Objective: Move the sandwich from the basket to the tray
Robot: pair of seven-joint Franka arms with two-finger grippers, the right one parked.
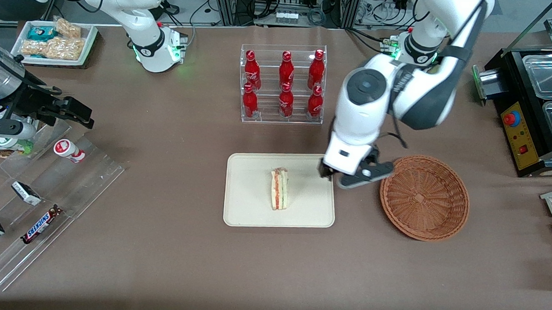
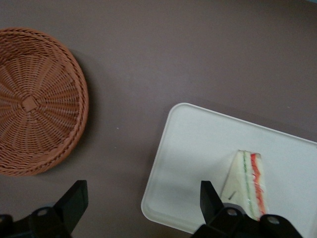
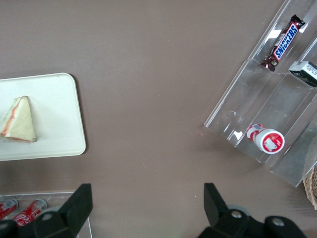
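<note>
White-shelled arm (image 1: 395, 93), black 2-fingered end effector (image 1: 354, 175).

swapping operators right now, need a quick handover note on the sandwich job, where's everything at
Gripper: open and holding nothing, above the tray's edge nearest the basket.
Sandwich: lying on the tray, near its middle, free of the gripper.
Basket: on the table beside the tray, nothing in it.
Done: sandwich is out of the basket and on the tray.
Left: only to pull the arm clear, it seems.
</note>
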